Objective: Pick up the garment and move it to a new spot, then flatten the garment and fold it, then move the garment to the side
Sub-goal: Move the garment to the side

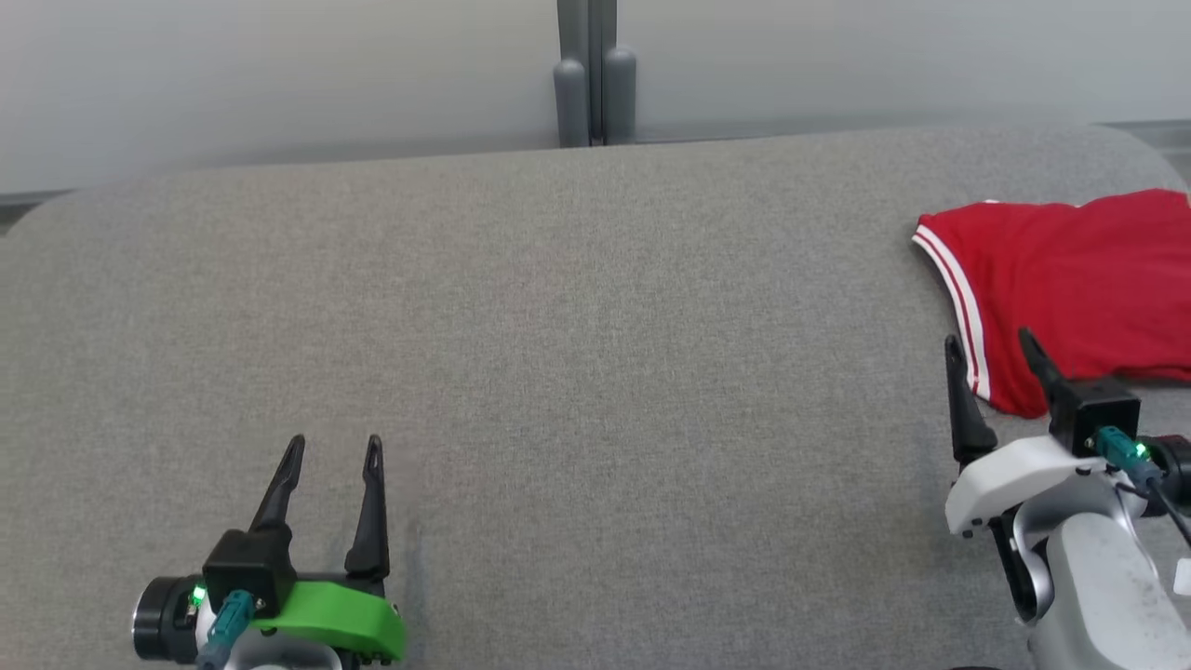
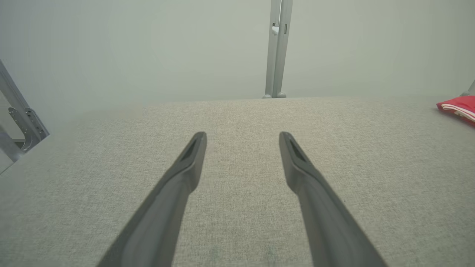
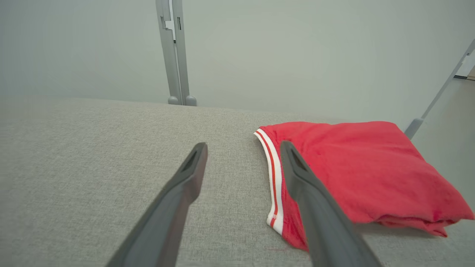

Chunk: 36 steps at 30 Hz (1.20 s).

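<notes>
The garment (image 1: 1070, 279) is red with a white-striped hem and lies folded at the far right of the grey fabric table (image 1: 558, 372). It also appears as the garment (image 3: 363, 167) in the right wrist view, and its corner shows as the garment (image 2: 458, 107) in the left wrist view. My right gripper (image 1: 991, 349) stands open just in front of the garment's near left corner, one finger over its striped edge, nothing held. My left gripper (image 1: 335, 451) is open over bare fabric at the lower left, far from the garment.
A grey post (image 1: 595, 74) stands behind the table's far edge, against a pale wall. A metal bracket (image 2: 22, 118) shows off the table's left side. The table's rounded corners fall away at far left and far right.
</notes>
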Tool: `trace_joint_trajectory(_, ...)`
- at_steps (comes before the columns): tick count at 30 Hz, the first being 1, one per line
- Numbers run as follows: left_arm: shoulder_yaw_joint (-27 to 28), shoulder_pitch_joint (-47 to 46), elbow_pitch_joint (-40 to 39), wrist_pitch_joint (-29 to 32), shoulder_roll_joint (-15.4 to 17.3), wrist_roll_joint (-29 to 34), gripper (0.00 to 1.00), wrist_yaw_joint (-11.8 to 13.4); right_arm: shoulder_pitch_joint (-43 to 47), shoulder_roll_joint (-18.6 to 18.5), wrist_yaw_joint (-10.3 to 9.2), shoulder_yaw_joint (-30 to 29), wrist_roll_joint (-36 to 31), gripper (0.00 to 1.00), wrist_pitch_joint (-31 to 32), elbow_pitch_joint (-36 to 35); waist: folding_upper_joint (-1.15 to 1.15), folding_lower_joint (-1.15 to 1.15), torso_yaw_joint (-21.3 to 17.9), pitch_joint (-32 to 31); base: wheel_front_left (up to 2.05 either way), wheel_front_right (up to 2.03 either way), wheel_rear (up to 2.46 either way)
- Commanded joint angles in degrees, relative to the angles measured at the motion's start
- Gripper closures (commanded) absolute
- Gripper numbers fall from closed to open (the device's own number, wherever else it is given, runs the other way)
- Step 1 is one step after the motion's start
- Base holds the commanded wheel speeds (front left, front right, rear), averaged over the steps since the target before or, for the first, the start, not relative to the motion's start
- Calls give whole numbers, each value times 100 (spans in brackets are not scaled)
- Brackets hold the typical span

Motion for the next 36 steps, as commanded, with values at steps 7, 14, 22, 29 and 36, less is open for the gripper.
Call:
trace_joint_trajectory(7, 160, 398, 236, 5, 19, 65, 0, 136, 644, 168, -10, 238, 167, 0, -20, -83, 0, 0, 40, -714, 0, 0, 0)
trace_joint_trajectory(14, 224, 523, 387, 4, 19, 63, 0, 166, 894, 263, -9, 255, 178, 0, -20, -143, 0, 0, 82, -877, 0, 0, 0)
trace_joint_trajectory(22, 228, 595, 481, 4, 19, 149, 0, 153, 1031, 372, -10, 272, 169, 0, -20, -114, 0, 0, 72, -1002, 0, 0, 0)
trace_joint_trajectory(29, 279, 590, 494, 4, 19, 166, 0, 213, 1010, 425, -10, 367, 201, 0, -20, -169, 0, 0, 35, -949, 0, 0, 0)
trace_joint_trajectory(36, 288, 535, 496, 4, 19, 144, 0, 200, 1031, 394, -10, 482, 299, 0, -20, -275, 0, 0, -13, -894, 0, 0, 0)
